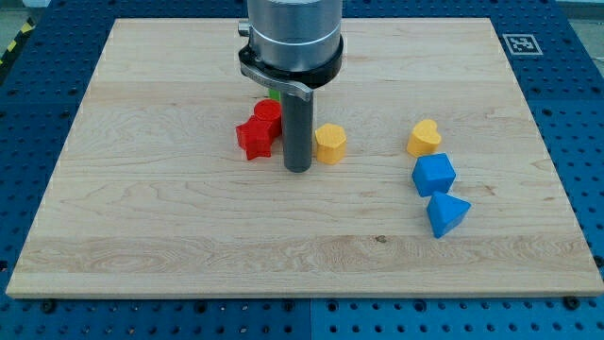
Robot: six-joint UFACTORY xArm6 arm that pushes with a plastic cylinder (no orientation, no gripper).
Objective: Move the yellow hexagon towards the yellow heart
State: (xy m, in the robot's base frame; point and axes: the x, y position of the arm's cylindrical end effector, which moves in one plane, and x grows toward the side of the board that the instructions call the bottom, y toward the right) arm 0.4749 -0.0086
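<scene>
The yellow hexagon [330,144] lies near the middle of the wooden board [170,236]. The yellow heart [425,138] lies to the view's right of it, about a hundred pixels away. My tip [298,168] stands right against the hexagon's left side, touching it or nearly so. The rod rises from the tip into the grey arm head at the view's top.
A red star [254,138] and a red block [268,114] lie just left of the rod. A green block [274,93] peeks out behind the arm head. A blue hexagon-like block [434,175] and a blue pointed block [446,213] lie below the heart.
</scene>
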